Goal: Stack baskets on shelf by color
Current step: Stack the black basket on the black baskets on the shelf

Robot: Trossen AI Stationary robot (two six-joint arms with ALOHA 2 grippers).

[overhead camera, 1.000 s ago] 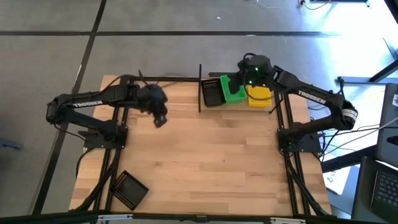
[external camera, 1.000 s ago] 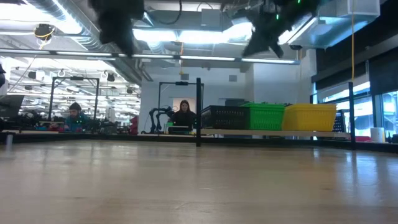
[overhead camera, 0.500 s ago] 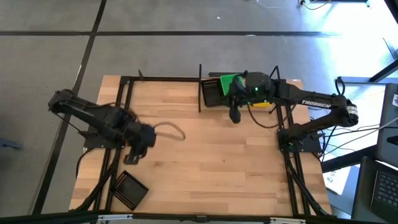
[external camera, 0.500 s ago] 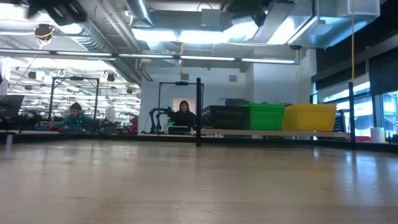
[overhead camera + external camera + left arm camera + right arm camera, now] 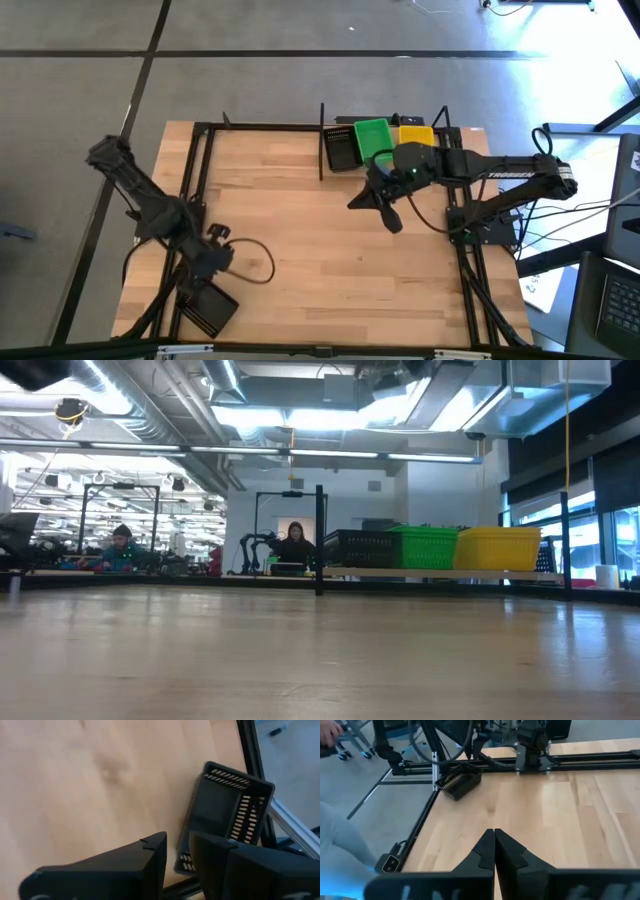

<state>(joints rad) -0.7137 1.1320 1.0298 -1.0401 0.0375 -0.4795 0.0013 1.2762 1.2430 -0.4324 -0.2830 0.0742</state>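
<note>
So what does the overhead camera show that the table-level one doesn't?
Only the high view shows both arms: the left end effector open above a lone black basket at the table's near left corner, and the right end effector shut over bare wood. Only the low view shows the room behind, with two people seated far off. Both show the shelf with black, green and yellow baskets in a row.

Pretty bright, even light from ceiling strips [image 5: 330, 418]; tabletop [image 5: 320, 660] blurs up close, and the left gripper [image 5: 177, 857] looks soft, out of focus.
</note>
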